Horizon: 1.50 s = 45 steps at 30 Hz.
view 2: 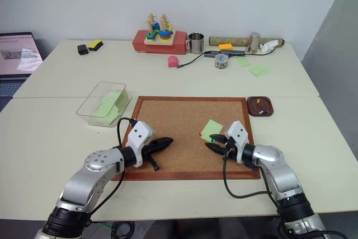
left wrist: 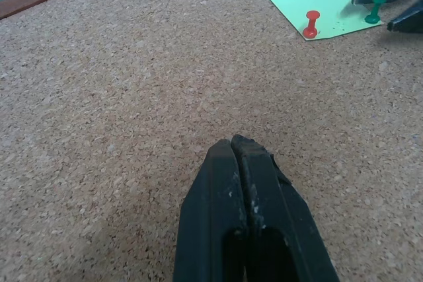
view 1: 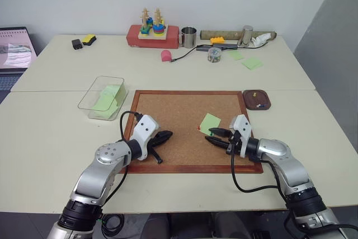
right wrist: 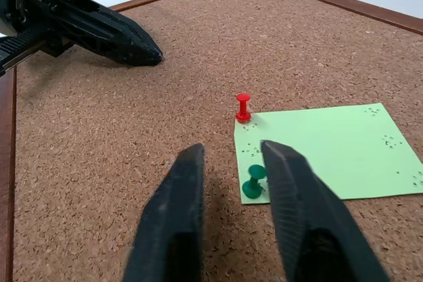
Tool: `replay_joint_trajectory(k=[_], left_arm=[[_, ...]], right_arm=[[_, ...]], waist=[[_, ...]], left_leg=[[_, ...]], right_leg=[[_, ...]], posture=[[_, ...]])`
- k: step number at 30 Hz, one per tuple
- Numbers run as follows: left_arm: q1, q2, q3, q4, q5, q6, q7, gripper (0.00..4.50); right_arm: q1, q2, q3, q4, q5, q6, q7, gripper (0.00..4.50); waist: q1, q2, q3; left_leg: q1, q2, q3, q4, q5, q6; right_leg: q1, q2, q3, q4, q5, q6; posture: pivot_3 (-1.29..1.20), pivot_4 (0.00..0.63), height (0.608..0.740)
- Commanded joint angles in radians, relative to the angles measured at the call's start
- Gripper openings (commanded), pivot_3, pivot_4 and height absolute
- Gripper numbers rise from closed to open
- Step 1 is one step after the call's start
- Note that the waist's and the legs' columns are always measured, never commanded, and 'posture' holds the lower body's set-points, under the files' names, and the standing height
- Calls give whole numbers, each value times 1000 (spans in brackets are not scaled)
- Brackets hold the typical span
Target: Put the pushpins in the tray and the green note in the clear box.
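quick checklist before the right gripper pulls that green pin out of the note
1. Green pin sits between the right gripper fingers: ok.
2. Fingers actually clamped on the pin: not yet.
3. Red pin out of the fingers' way: ok.
4. Left gripper shut and apart from the green note: ok.
5. Tray reachable with free room inside: ok.
6. Note free to lift: not ok, both pins are in it.

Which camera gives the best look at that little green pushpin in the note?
The right wrist view: the green pushpin stands close up between the right gripper's jaws. The left wrist view shows it small and distant; the head views barely show it.
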Motion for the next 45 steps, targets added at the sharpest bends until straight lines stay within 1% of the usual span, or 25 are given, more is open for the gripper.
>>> replay_joint_trajectory(k=[1,2,3,8,11,16,24,27,29,31,33,36,40,45], left_arm=[[27,12,-11,18,12,37,-1,0],[27,11,-11,18,11,37,-1,0],[26,10,-12,21,12,36,-1,0],[23,8,-14,27,12,35,-1,0],[23,9,-13,29,13,35,-2,0],[32,12,-12,27,14,32,-4,0],[32,11,-16,30,15,26,-6,0],[30,11,-17,33,15,23,-8,0],[30,11,-17,32,15,22,-8,0],[27,9,-19,36,16,19,-9,0],[26,8,-20,37,17,17,-9,0],[20,6,-23,42,18,14,-10,0],[9,2,-27,53,22,8,-14,0],[7,2,-27,54,22,5,-13,0]], right_arm=[[-25,0,-1,3,-13,-32,9,380],[-28,-2,1,8,-20,-42,8,153],[-32,-2,1,13,-24,-50,7,50],[-43,-5,-10,6,-21,-58,15,50],[-40,-6,-36,-49,37,-13,40,50],[-46,-23,-72,-147,105,74,34,50],[-44,-34,-106,-211,146,152,3,50],[-54,-22,-146,-202,166,179,-35,50],[-99,-15,-210,-128,154,176,-109,50],[-164,-18,-269,-11,111,154,-205,50],[-225,-26,-311,98,77,126,-278,50],[-316,-46,-343,263,27,84,-349,50],[-412,-56,-363,458,-3,46,-393,50],[-459,-55,-354,592,-23,17,-387,50]], waist=[[0,0,0],[0,0,0],[0,0,0],[-1,0,0],[-1,0,0],[-1,0,0],[-1,0,0],[-1,0,0],[-1,0,0],[-2,0,0],[-3,0,0],[-4,0,0],[-5,0,0],[-6,0,0]], left_leg=[[0,0,0,0,0,0],[0,0,0,0,0,0],[0,0,0,0,0,0],[0,0,0,0,0,0],[0,0,0,0,0,0],[0,0,0,0,0,0],[0,0,-1,0,0,0],[0,0,0,0,0,0],[0,0,-1,0,0,0],[0,0,0,0,0,0],[0,0,1,1,0,0],[0,0,1,0,0,0],[0,0,1,0,0,0],[0,-1,2,0,0,0]], right_leg=[[0,0,0,0,0,0],[0,0,0,0,0,0],[0,0,0,0,0,0],[0,0,0,0,0,0],[0,0,0,0,0,0],[0,0,0,0,1,-1],[0,0,0,0,0,-1],[0,0,0,0,0,-1],[0,0,0,0,0,-1],[0,0,0,0,0,-1],[0,0,1,0,1,-1],[0,0,1,0,1,-1],[0,0,1,0,1,-1],[0,-1,1,0,1,-1]], posture=[[0,150,740],[0,150,740],[0,150,740],[0,150,740],[0,150,740],[0,150,740],[0,150,740],[0,150,740],[0,150,740],[0,150,740],[0,150,740],[0,150,740],[0,150,740],[0,150,740]])
